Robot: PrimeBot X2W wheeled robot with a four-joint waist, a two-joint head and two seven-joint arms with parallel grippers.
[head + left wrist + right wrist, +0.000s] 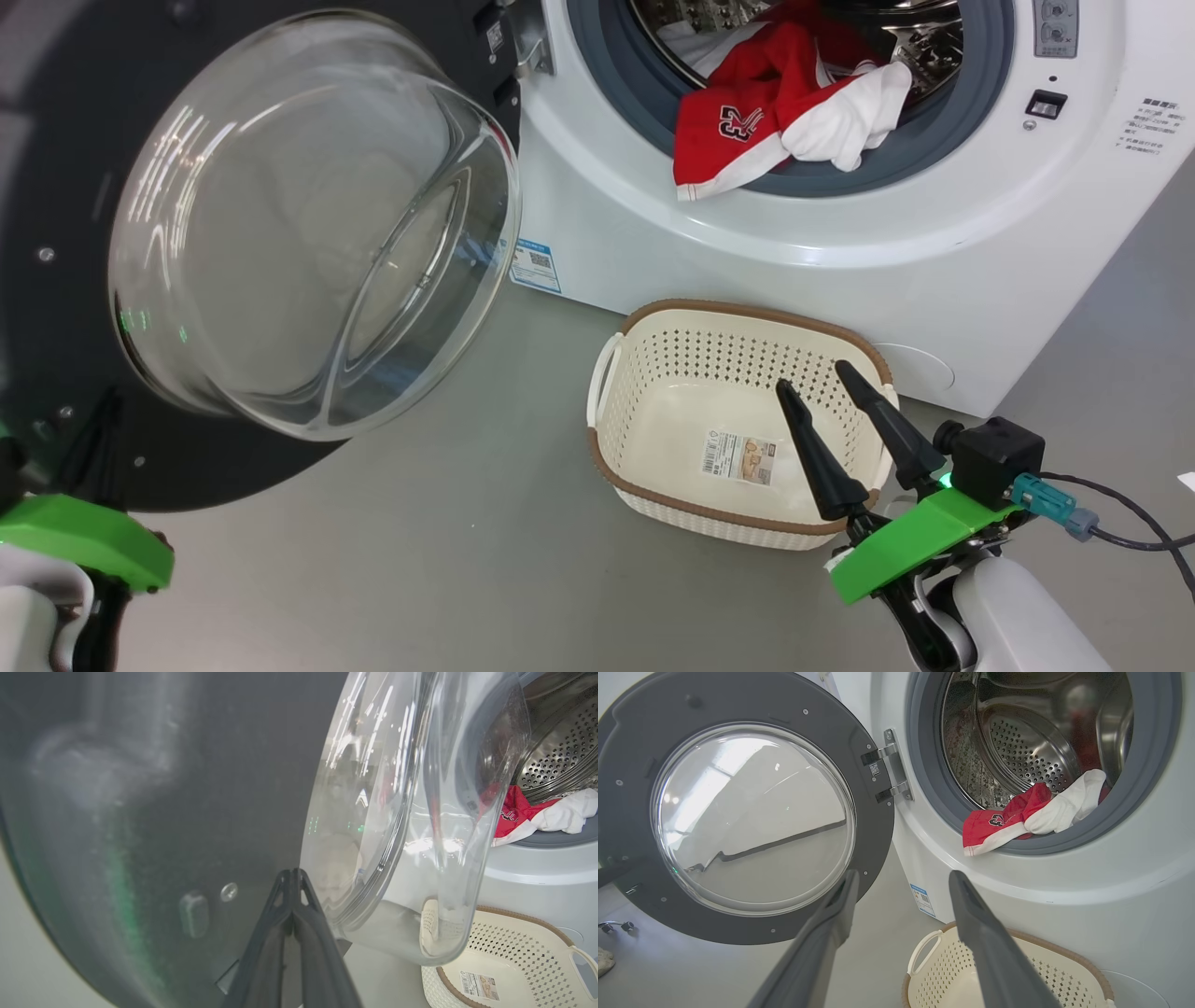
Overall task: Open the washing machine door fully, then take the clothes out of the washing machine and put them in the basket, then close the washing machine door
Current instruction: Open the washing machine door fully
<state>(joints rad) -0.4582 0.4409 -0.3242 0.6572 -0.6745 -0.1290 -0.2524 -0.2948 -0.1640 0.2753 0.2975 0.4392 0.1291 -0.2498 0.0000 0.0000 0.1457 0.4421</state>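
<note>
Halfway out of the washing machine, clothes.

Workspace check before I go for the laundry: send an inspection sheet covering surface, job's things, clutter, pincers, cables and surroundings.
Surface: grey floor, smooth.
Job's things: washer with its door swung wide open to the left. The red jersey and white cloth are in the opening, draped over the gasket. The basket sits on the floor below, holding just a paper label.
Clutter: pale object on the floor, cut off by the right wrist view's edge; cannot identify.
Pincers: left pincer shut, at the door's dark rim, contact unclear. The right pincer is open and holds nothing, over the basket's right side.
Cables: dark cable off the right wrist; loose cable end on the floor beneath the door.
Surroundings: nothing seen.
</note>
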